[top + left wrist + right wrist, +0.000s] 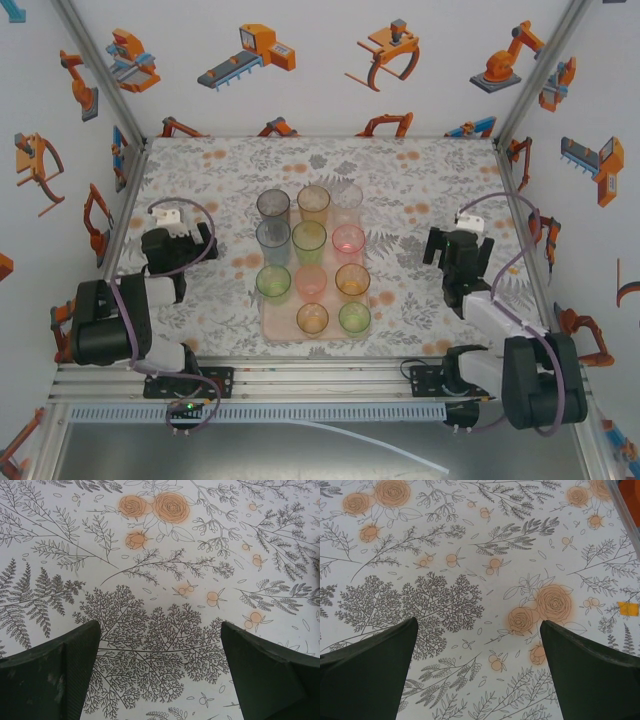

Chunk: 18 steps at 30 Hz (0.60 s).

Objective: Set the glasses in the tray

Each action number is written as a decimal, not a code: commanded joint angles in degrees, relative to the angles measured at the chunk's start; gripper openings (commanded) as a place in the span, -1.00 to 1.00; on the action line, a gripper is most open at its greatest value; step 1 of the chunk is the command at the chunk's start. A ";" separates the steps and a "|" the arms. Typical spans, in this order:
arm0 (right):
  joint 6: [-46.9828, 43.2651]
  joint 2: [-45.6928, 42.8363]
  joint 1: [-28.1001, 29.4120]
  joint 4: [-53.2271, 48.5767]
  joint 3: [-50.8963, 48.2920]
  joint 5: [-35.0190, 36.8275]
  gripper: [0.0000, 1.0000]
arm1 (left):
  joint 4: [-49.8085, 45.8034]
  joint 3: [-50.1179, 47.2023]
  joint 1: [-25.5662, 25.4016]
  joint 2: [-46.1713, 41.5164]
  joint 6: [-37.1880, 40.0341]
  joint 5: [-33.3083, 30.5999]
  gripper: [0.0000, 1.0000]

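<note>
Glasses (pixel 308 240) upright on pink tray (pixel 278 322), 3-col grid.
Translucent: grey, amber, pink, green, blue, clear. L gripper (pixel 160 630), R gripper (pixel 479 627) flank tray, jaws apart.

My cell: a flowered table boxed in by white walls.

The table (pixel 420 170) around me wore a pale cloth printed with grey ferns, branches and orange roses (pixel 170 506), softly and evenly lit. White walls stood on the far side (pixel 320 100), the left (pixel 40 200) and the right (pixel 600 230), each scattered with orange-and-grey drawings of robot arms and grabbers (pixel 250 55). Aluminium posts slanted up from the far corners, left (pixel 105 65) and right (pixel 535 65). Along the near edge ran a silver slotted rail (pixel 330 385), a white perforated strip (pixel 330 412) just below it, and a thin white cable (pixel 370 447) lay on the grey surface (pixel 250 455) nearer still. A small orange tape square (pixel 628 608) sat on the cloth toward its right side.
</note>
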 commanded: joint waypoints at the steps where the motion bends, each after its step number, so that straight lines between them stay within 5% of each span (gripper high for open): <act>1: -2.09 1.67 -0.63 12.69 -2.37 -0.25 0.99 | 8.22 -1.33 -0.97 0.56 -0.27 -0.66 0.94; 4: -3.03 3.69 -0.93 17.25 -3.09 -0.47 0.99 | 16.22 -2.56 -1.16 5.27 -1.16 -1.98 0.94; 6: -4.39 5.81 -1.20 18.76 -2.27 -0.82 0.99 | 8.41 -0.62 -1.17 2.99 -1.08 -3.25 0.94; 13: -5.75 14.78 -2.61 21.33 3.13 -3.15 0.99 | 5.61 1.81 -2.74 4.03 0.11 -4.91 0.94; 18: -3.33 24.26 -6.56 32.38 1.89 -7.96 0.99 | 2.42 3.22 -4.12 3.84 0.91 -8.06 0.94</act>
